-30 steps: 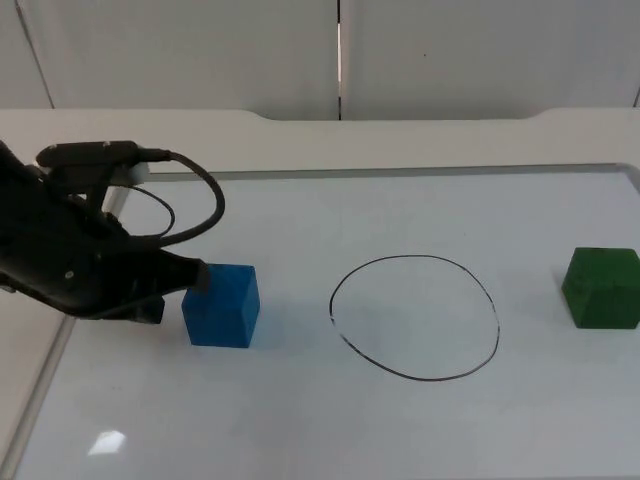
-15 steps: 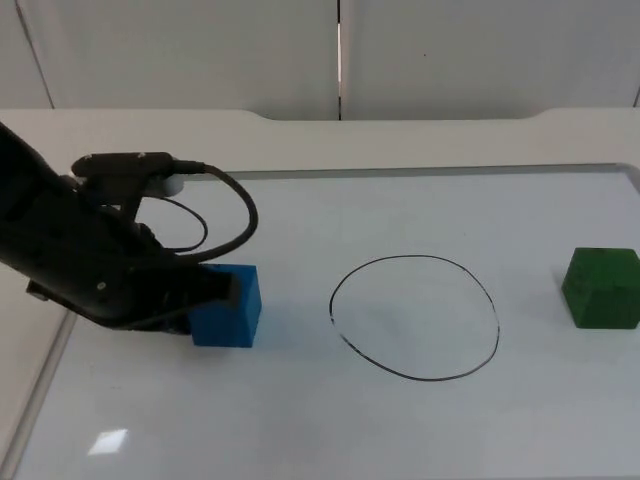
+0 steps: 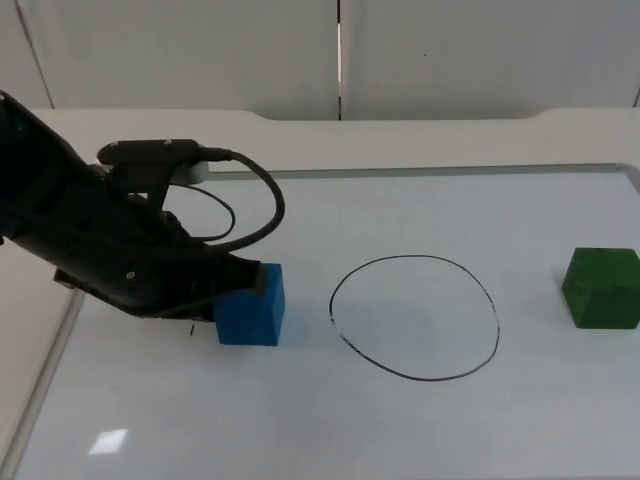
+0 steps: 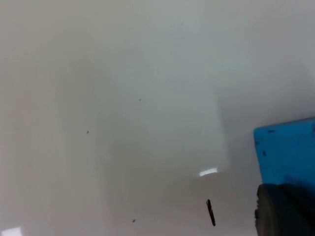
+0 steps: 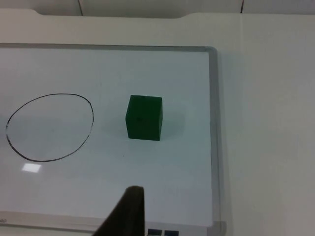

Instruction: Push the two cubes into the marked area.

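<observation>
While left tool [image 3: 245,283] touches blue cube [image 3: 252,308], circle [image 3: 415,317] lies open.

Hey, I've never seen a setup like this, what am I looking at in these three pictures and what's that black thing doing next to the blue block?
This is a two-armed robot at a white board. One picture looks down from a fixed camera; the other two come from cameras on each arm's wrist.

The black thing is the left arm. Its left claw presses against the blue cube, apparently to push it toward the drawn circle; the left wrist picture shows that cube up close. Nothing is held.

The green cube sits apart, beyond the circle. The right wrist picture looks at it, with a fingertip of the right claw waiting well short of it.
</observation>
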You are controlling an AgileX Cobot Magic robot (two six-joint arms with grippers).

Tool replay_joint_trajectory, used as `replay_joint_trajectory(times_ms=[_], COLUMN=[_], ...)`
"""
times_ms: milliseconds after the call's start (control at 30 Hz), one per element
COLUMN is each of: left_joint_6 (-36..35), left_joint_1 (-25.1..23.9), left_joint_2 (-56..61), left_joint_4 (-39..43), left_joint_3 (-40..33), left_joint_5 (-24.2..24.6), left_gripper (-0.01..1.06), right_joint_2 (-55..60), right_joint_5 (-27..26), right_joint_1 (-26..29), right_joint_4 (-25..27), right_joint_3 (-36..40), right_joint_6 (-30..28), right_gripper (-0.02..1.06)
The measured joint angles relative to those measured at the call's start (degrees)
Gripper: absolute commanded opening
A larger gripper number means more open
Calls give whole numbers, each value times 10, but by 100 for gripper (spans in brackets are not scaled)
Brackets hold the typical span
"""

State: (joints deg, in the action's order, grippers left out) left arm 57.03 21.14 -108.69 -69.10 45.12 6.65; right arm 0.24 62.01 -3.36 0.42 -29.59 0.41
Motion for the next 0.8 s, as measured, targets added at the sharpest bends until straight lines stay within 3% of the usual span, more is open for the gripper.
replay_joint_trajectory(times_ms=[800], left_joint_6=[0], left_joint_1=[13], left_joint_2=[0], left_joint_4=[-11], left_joint_3=[0], left_joint_5=[8], left_gripper=[0], right_joint_2=[0], right_joint_5=[0], right_joint_1=[0], right_joint_4=[0], right_joint_3=[0], right_joint_6=[0], right_gripper=[105])
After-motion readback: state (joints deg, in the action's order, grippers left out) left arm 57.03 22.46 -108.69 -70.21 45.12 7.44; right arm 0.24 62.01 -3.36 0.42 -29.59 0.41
